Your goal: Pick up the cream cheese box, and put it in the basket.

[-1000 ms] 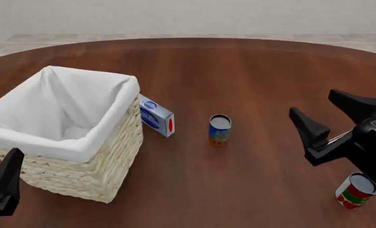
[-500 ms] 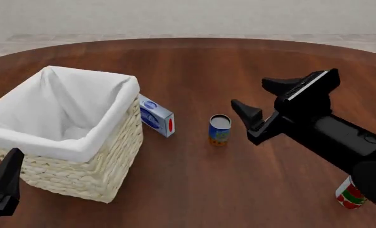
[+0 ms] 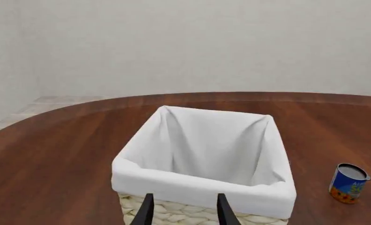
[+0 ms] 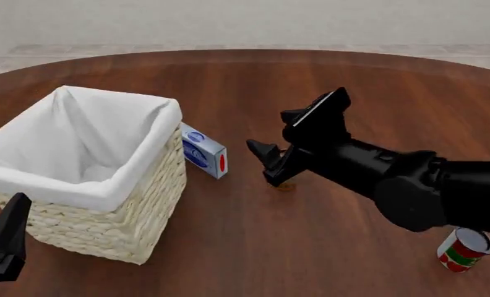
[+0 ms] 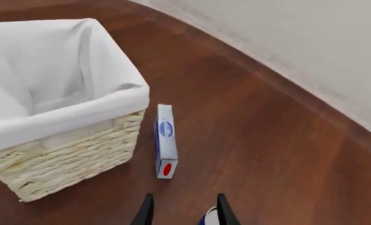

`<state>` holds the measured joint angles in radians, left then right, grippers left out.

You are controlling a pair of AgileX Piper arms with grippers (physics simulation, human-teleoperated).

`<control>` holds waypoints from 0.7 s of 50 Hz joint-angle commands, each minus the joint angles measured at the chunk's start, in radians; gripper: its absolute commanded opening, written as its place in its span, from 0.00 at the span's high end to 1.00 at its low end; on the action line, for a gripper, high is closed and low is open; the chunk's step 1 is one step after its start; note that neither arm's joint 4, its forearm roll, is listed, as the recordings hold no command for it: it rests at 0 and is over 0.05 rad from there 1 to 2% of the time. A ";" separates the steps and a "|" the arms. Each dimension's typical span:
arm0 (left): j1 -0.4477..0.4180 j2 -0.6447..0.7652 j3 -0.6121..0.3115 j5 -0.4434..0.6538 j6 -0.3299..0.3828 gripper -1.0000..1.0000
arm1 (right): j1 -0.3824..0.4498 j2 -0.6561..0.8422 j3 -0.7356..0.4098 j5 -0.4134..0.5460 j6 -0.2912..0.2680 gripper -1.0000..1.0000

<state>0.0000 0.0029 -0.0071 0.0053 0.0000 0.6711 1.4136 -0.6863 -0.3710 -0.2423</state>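
1. Standing on one long narrow edge on the table [image 4: 245,247], the cream cheese box [image 4: 203,150] was just beside the basket's right wall; whether the two touched could not be told.
2. Its long axis ran along that wall, from the table's far edge towards the near edge. The end with the red oval pointed at the near edge, and a blue-logo face looked towards the basket.
3. One such box was in view, and nothing gripped it.
4. The basket [image 4: 138,204], also one, sat near the table's left edge, its white liner folded over the rim. No object showed inside the liner.
5. The right gripper [image 4: 279,135] hung above the table a little to the right of the box, apart from it, with its jaws spread open and nothing between them. The right wrist view looked along the fingers at the box's red-oval end.
6. Two cans stood on the table. A blue-and-yellow can [image 3: 349,182] was right of the box, mostly hidden behind the right gripper in the front view. A red-and-green can [image 4: 464,249] stood near the table's near right edge.
7. The left gripper [image 3: 183,210] was near the basket's near side, over the table's near left edge. Its jaws stood parted and held nothing.
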 commanded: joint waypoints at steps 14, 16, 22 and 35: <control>0.000 0.000 0.000 0.000 0.000 0.00 | 0.064 0.302 -0.199 -0.007 0.008 0.00; 0.000 0.000 0.000 0.000 0.000 0.00 | 0.062 0.322 -0.227 0.003 0.006 0.00; 0.000 0.000 0.000 0.000 0.000 0.00 | 0.064 0.374 -0.299 0.041 -0.003 0.00; 0.000 0.000 0.000 0.000 0.000 0.00 | 0.088 0.429 -0.404 0.118 0.029 0.00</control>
<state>0.0000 0.0030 -0.0071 0.0053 0.0000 0.7445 1.7877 -1.0108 -0.3014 -0.2287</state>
